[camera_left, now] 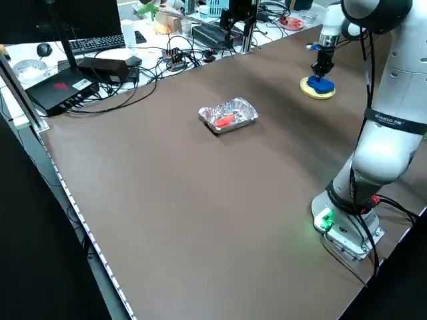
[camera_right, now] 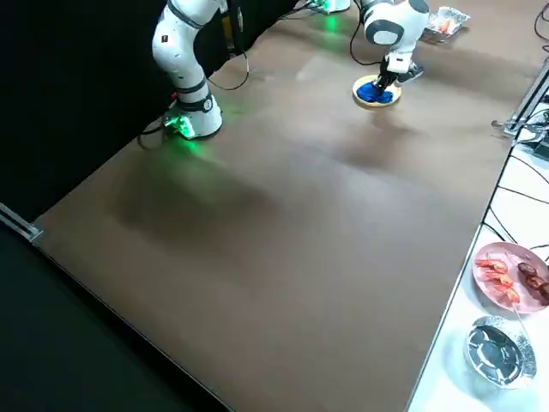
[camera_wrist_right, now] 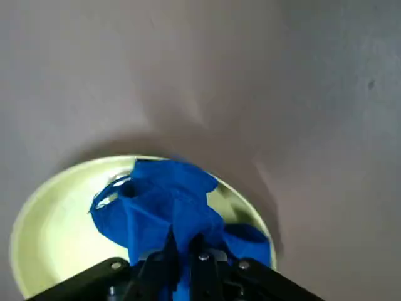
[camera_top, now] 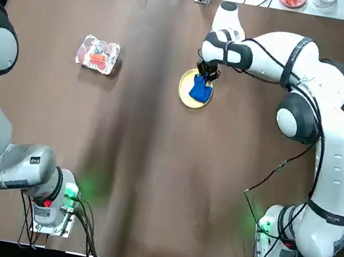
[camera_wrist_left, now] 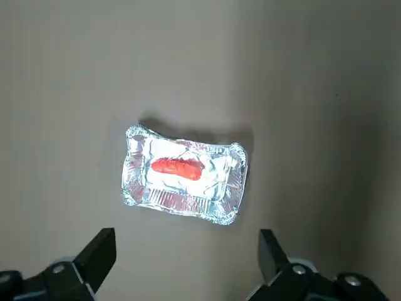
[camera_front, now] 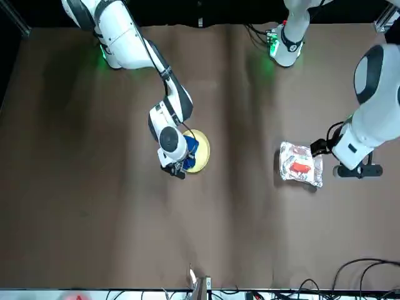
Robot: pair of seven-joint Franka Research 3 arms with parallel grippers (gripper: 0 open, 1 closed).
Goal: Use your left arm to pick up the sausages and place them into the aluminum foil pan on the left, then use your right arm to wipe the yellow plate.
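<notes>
One orange-red sausage (camera_wrist_left: 177,168) lies inside the crinkled aluminum foil pan (camera_wrist_left: 182,202) on the left half of the table (camera_top: 87,44). My left gripper (camera_wrist_left: 186,244) hovers high above the pan, open and holding nothing. The yellow plate (camera_top: 186,88) sits near the table's middle, toward the far side. A blue cloth (camera_top: 201,90) is bunched on it. My right gripper (camera_top: 205,74) is shut on that blue cloth (camera_wrist_right: 169,200) and presses it onto the yellow plate (camera_wrist_right: 50,232), covering part of the plate's surface.
Cables and black electronics (camera_left: 63,90) crowd the far edge beyond the brown table. A pink dish of food (camera_right: 512,275) and a round foil dish (camera_right: 500,348) sit on the white side surface. Both arm bases stand at the near edge.
</notes>
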